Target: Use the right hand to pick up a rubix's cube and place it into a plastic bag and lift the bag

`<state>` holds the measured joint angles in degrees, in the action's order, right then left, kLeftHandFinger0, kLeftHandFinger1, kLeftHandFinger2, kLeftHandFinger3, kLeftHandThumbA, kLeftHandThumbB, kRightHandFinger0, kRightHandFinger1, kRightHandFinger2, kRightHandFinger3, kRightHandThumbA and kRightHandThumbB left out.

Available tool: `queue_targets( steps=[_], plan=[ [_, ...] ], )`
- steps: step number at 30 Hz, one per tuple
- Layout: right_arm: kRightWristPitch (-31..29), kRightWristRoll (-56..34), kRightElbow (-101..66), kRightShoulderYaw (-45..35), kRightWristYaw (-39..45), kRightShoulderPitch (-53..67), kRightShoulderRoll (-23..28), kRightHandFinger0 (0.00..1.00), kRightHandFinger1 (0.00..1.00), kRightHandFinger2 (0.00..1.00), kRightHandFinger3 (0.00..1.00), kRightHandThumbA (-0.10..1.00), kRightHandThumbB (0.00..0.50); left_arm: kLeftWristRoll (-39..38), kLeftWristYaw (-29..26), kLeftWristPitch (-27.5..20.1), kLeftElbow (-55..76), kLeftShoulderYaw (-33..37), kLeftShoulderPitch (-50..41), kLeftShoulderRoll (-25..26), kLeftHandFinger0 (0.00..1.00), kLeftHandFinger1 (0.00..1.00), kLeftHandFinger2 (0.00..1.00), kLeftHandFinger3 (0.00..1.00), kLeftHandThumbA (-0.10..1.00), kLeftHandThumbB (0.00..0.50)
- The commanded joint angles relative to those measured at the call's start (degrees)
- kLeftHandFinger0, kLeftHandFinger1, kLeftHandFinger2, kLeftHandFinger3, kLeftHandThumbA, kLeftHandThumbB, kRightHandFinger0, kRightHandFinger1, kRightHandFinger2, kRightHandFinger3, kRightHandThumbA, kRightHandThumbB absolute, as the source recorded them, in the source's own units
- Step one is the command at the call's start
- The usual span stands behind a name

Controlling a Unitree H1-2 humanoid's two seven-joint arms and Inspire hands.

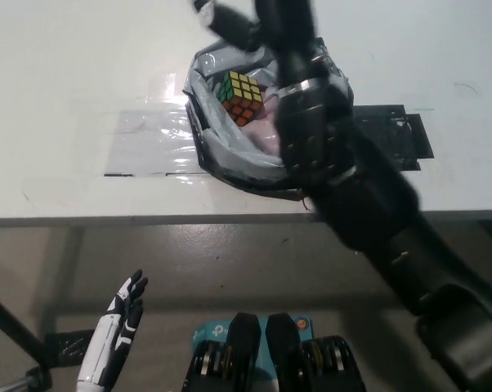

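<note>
1. Your black right hand (258,24) is raised over the far rim of the plastic bag (311,155), up at the top edge of the head view. It is motion-blurred and partly cut off by the frame, so you cannot tell whether its fingers are spread or closed; nothing visible sits in it.
2. The rubix's cube (241,97) lies inside the bag, in its left part, clear of your hand. It rests tilted on a corner edge, with a yellow face turned up, an orange face toward you and a green face toward the left.
3. The bag sits open on the white table (58,98), near the front edge, its grey rim folded outward and its mouth facing up. A pinkish patch shows through the bottom beside the cube.
4. Your black right arm (369,212) crosses over the bag's right half and hides that side of its rim.
5. A strip of clear tape (144,147) lies flat on the table, running left from the bag, and a black patch (393,135) lies on the table just right of it.
6. Your white left hand (115,335) rests low at the lower left, below the table edge, holding nothing, fingers extended and slightly apart.
</note>
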<state>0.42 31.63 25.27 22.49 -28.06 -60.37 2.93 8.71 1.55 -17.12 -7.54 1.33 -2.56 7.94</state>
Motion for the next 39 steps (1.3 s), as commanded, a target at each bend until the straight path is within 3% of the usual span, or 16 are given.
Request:
queue_targets(
  steps=[1,7,12,20,30,39],
  plan=[
    [6.4,3.4,-2.0,-2.9,3.1,0.9,3.8,1.0,1.0,1.0,1.0,0.72,0.37,-0.6,0.3,-2.4,0.8,0.1,0.7,0.8,1.0,1.0,1.0,1.0,1.0,0.241],
    [7.7,2.6,1.4,-4.8,4.5,5.5,6.3,1.0,1.0,1.0,1.0,0.69,0.391,-0.9,0.0,-1.7,1.0,0.0,0.2,0.4,1.0,1.0,1.0,1.0,1.0,0.248],
    [10.0,3.7,3.2,-4.5,5.5,8.2,7.3,1.0,1.0,1.0,1.0,0.74,0.375,-1.5,0.1,-2.4,0.1,0.0,0.2,0.3,1.0,1.0,1.0,1.0,1.0,0.248],
    [10.0,2.4,6.9,-5.2,5.7,10.2,5.7,1.0,1.0,1.0,1.0,0.74,0.4,-0.4,-0.3,-2.2,0.2,0.5,-0.7,-0.2,1.0,1.0,1.0,1.0,1.0,0.255],
    [11.4,1.0,7.6,-6.8,6.6,10.7,3.3,1.0,1.0,1.0,1.0,0.83,0.415,-0.8,0.0,-3.2,-0.4,0.9,-0.4,0.2,1.0,1.0,1.0,1.0,1.0,0.258],
    [11.1,-0.4,5.0,-8.9,8.2,9.8,2.7,1.0,1.0,1.0,1.0,0.87,0.416,-0.3,-0.1,-2.5,-0.1,1.0,-0.1,0.4,1.0,1.0,1.0,1.0,1.0,0.204]
  ],
)
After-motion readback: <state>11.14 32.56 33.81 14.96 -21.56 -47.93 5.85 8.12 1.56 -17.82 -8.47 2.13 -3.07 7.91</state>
